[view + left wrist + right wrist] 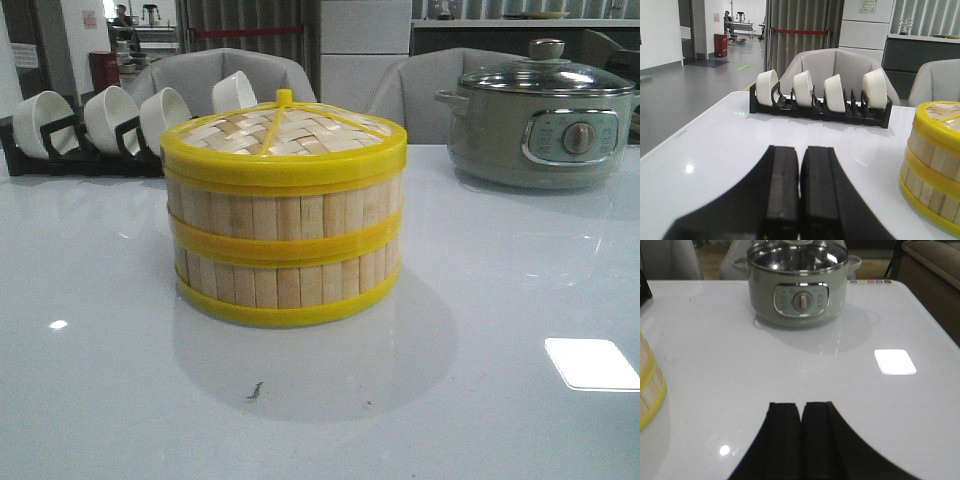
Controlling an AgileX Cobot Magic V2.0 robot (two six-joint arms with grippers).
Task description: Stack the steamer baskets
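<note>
Two steamer baskets stand stacked in the middle of the white table, the upper one (285,212) on the lower one (288,282), both with pale slat walls and yellow rims. A woven bamboo lid (284,134) with a yellow rim covers the top. The stack's edge (935,165) shows in the left wrist view, and a sliver of it (649,385) in the right wrist view. My left gripper (800,150) is shut and empty, hovering over bare table to the left of the stack. My right gripper (800,405) is shut and empty, off to the stack's right. Neither gripper appears in the front view.
A grey electric pot (540,125) with a glass lid stands at the back right, also (797,287). A black rack of white bowls (100,125) sits at the back left, seen too as rack (820,97). Grey chairs stand behind the table.
</note>
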